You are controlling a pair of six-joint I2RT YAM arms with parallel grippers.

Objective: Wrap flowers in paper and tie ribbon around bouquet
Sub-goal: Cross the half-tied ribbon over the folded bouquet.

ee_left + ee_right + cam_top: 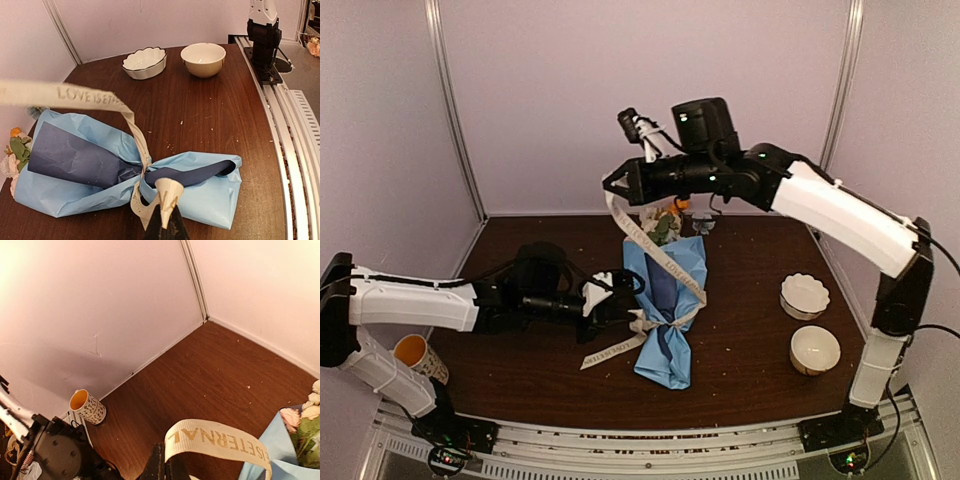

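Top external view: blue paper cone bouquet (668,350) lies on dark wooden tabletop (750,300); cream lettered ribbon (670,265) circles its waist, pinched by left gripper (623,288) and raised right gripper (612,184)

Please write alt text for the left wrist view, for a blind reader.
A blue paper bouquet lies on a brown table, cinched at the middle by a cream ribbon whose end the left gripper pinches. Flowers peek out at the frame's left edge; a scalloped white bowl and a cream bowl stand beyond.

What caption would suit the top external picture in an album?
The left gripper and right gripper each grip the ribbon looped round the blue paper bouquet.
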